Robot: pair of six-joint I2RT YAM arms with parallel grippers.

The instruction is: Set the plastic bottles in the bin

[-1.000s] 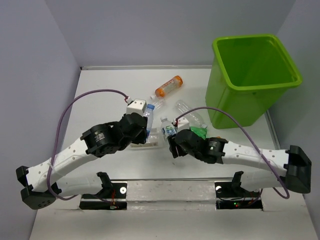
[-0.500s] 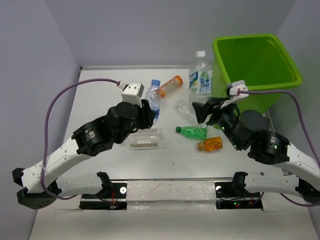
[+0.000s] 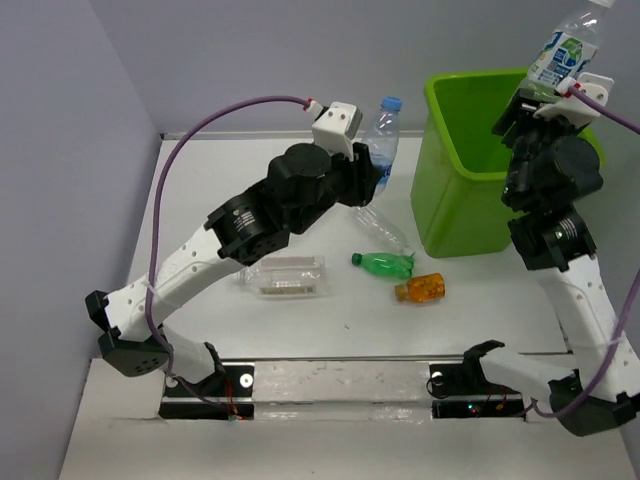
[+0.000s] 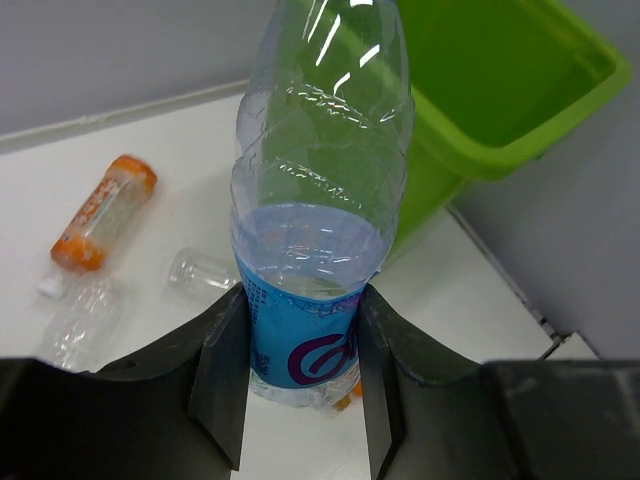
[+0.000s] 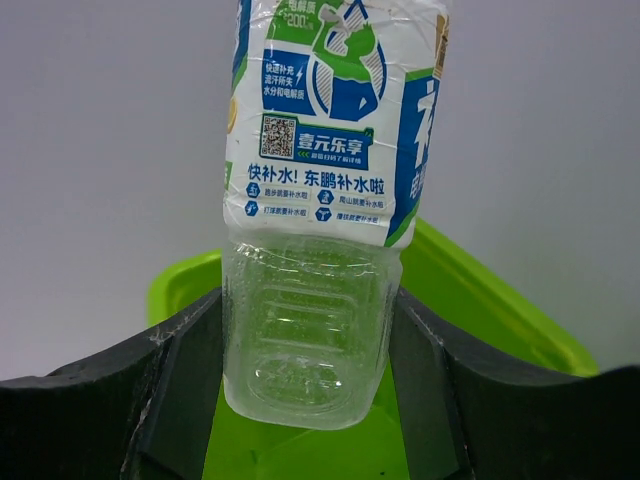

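My left gripper (image 3: pixel 365 172) is shut on a clear bottle with a blue label and blue cap (image 3: pixel 381 135), held upright above the table just left of the lime-green bin (image 3: pixel 520 172). In the left wrist view the jaws (image 4: pixel 300 380) clamp the blue label of this bottle (image 4: pixel 315 230). My right gripper (image 3: pixel 545 95) is shut on a clear bottle with a blue-green label (image 3: pixel 562 45), high over the bin's right side. In the right wrist view this bottle (image 5: pixel 320 200) hangs above the bin's opening (image 5: pixel 480 290). A clear bottle (image 3: pixel 380 228), a green one (image 3: pixel 385 264) and an orange one (image 3: pixel 420 289) lie on the table.
A flattened clear container (image 3: pixel 285 277) lies left of the green bottle. The left wrist view shows another orange bottle (image 4: pixel 100 210) and two clear ones (image 4: pixel 200 272) (image 4: pixel 75 325) on the table below. Grey walls close the back and sides.
Both arms have lifted bottles off the table. The right one rose and swung over the bin. The left one rose and moved right, toward the bin.
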